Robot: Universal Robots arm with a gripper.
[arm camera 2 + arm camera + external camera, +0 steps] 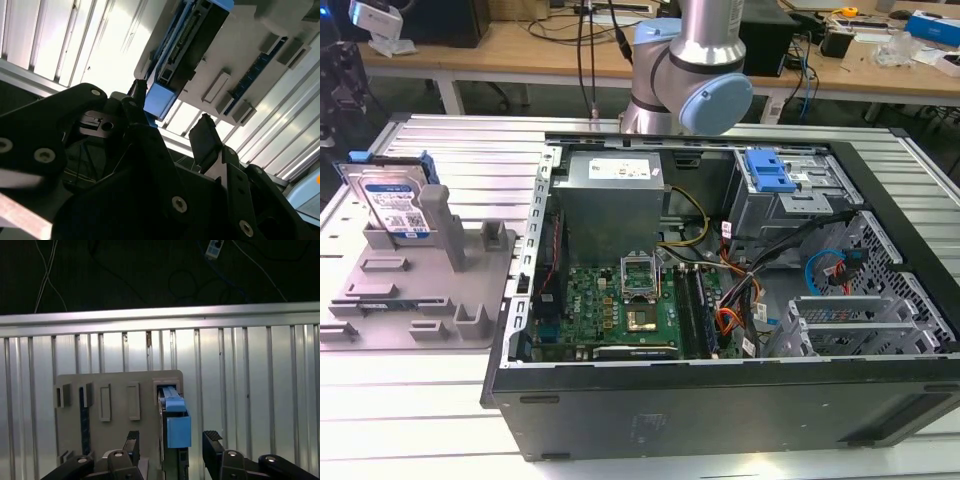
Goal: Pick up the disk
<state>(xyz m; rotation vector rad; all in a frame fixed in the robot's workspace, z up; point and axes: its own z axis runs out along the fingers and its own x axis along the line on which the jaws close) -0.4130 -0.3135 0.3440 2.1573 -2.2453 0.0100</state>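
Note:
The disk (395,205) stands upright on edge in the grey fixture plate (410,290) at the exterior view's left, its white-and-blue label facing the camera. In both wrist views I look down on its top edge with the blue side rail (176,422) (160,97). My gripper (172,445) (172,117) is open above the disk. One black finger (131,442) shows on each side of the disk's edge, apart from it. The arm's elbow (705,95) rises behind the computer case.
An open computer case (720,290) lies beside the fixture, with a blue drive-bay bracket (767,170) inside. The ribbed metal table (250,390) ends at an edge (160,315) beyond the fixture. The fixture has several upright posts (435,215) near the disk.

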